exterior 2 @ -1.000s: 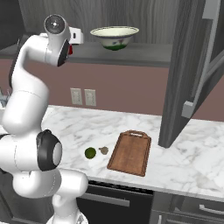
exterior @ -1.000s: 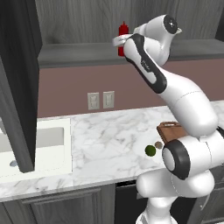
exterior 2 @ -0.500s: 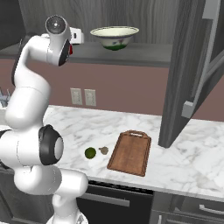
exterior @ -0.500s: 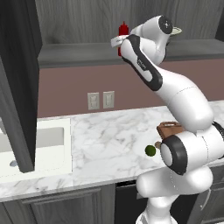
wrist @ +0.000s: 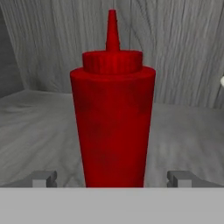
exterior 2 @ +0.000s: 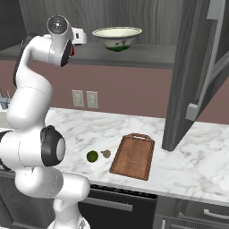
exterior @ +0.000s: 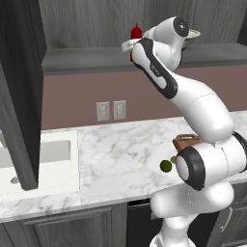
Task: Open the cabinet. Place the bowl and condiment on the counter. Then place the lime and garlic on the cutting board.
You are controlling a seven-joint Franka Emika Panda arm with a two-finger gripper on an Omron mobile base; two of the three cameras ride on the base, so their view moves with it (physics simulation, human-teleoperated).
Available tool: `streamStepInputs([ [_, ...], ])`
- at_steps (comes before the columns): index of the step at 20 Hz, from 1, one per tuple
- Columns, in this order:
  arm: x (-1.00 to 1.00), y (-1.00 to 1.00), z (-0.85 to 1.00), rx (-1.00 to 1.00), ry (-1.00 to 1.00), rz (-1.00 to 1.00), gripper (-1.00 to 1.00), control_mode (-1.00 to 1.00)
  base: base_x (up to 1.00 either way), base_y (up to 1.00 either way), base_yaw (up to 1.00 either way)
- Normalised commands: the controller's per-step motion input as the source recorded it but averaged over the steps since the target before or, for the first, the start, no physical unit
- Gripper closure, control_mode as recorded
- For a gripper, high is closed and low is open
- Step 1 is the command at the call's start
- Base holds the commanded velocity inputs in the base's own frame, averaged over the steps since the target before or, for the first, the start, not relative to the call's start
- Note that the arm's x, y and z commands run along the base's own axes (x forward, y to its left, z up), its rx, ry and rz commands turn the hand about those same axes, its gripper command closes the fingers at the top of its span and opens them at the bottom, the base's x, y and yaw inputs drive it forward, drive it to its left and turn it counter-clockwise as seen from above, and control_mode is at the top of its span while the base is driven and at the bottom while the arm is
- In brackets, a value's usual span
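Arm has edged nearer the condiment (wrist: 113, 113), end effector (wrist: 112, 178) agape.

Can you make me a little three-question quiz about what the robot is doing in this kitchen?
1. True or false: the bowl is already down on the counter.
2. What stands right in front of the gripper? A) the red bottle B) the lime C) the cutting board
3. Fill in: the lime and the garlic lie on the counter, just to the ___ of the cutting board in the right base view.

Key
1. False: it sits up on the cabinet shelf.
2. A; the fingers are wide open on either side of it, not yet squeezing.
3. Left.
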Motion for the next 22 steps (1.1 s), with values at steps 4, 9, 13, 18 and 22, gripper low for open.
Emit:
streamStepInputs([
  [4, 0.07, 0.12, 0.0, -0.04, 0.0, 0.0, 1.0, -1.0, 0.0, 0.0, 0.0],
  [9, 0.11, 0.1, 0.0, -0.04, 0.0, 0.0, 1.0, -1.0, 0.0, 0.0, 0.0],
  [13, 0.0, 0.0, 0.0, 0.0, 0.0, 0.0, 1.0, -1.0, 0.0, 0.0, 0.0],
  [18, -0.01, 0.0, 0.0, 0.0, 0.0, 0.0, 1.0, -1.0, 0.0, 0.0, 0.0],
  [22, -0.33, 0.0, 0.0, 0.0, 0.0, 0.01, 1.0, -1.0, 0.0, 0.0, 0.0],
])
